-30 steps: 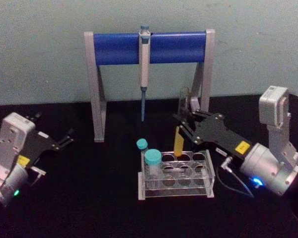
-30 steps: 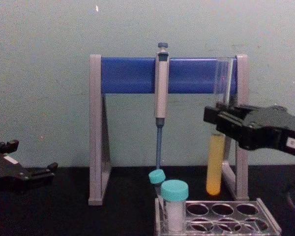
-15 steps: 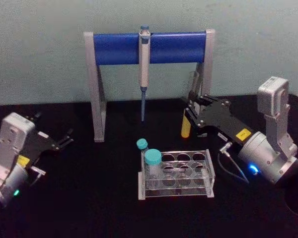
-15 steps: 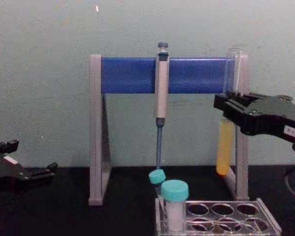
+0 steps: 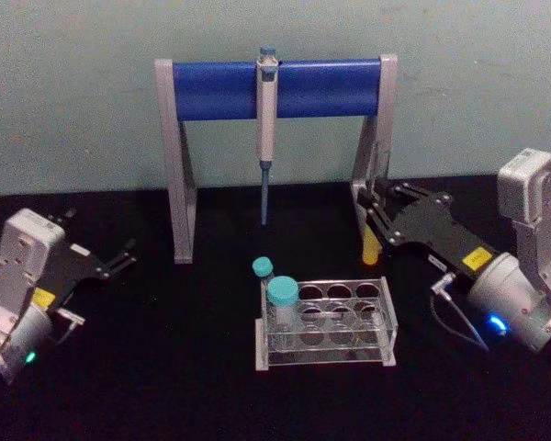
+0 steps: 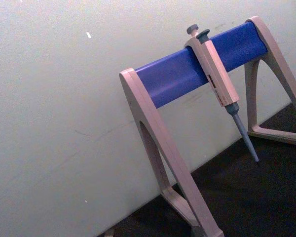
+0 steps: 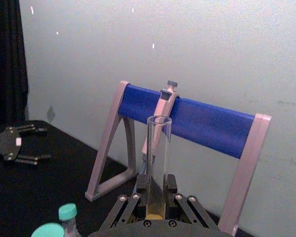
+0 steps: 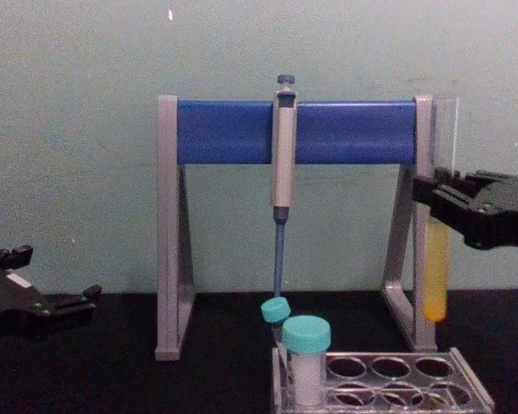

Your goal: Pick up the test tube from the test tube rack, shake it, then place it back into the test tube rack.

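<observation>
One tube is in play: the test tube (image 8: 436,276) is out of the rack (image 5: 388,320) and upright, with the right gripper (image 5: 371,204) clamped around its middle. Yellow liquid sits in the lower part, open mouth on top (clearest from the right wrist camera). I see it hanging above the table, behind the rack's right end, close by the right leg of the pipette stand (image 5: 211,89). The left gripper (image 5: 121,257) is parked low on the robot's left, well apart, fingers spread wide. Two teal-capped tubes (image 5: 282,292) stand at the rack's left end. A pipette (image 5: 267,101) hangs from the stand's blue bar.
</observation>
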You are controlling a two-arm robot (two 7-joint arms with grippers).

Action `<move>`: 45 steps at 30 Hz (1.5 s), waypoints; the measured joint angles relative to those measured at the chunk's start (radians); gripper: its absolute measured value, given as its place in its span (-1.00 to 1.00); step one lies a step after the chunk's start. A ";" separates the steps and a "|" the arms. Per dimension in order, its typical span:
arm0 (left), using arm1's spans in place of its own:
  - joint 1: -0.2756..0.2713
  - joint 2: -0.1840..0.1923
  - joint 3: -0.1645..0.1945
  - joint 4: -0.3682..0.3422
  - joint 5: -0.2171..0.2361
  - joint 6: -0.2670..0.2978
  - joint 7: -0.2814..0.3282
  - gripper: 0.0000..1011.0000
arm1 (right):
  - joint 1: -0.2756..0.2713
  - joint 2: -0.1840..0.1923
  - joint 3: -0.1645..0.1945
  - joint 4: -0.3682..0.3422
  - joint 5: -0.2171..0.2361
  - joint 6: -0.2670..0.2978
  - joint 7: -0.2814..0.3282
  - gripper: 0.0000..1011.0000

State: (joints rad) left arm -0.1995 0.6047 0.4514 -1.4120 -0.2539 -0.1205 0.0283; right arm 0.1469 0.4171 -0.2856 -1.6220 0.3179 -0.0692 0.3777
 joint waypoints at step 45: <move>0.000 0.000 0.000 0.000 0.000 0.000 0.000 1.00 | 0.043 -0.033 -0.034 0.079 0.068 -0.074 0.054 -0.55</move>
State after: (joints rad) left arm -0.1995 0.6047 0.4514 -1.4120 -0.2539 -0.1205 0.0283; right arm 0.1900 0.3840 -0.3196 -1.5429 0.3858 -0.1436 0.4315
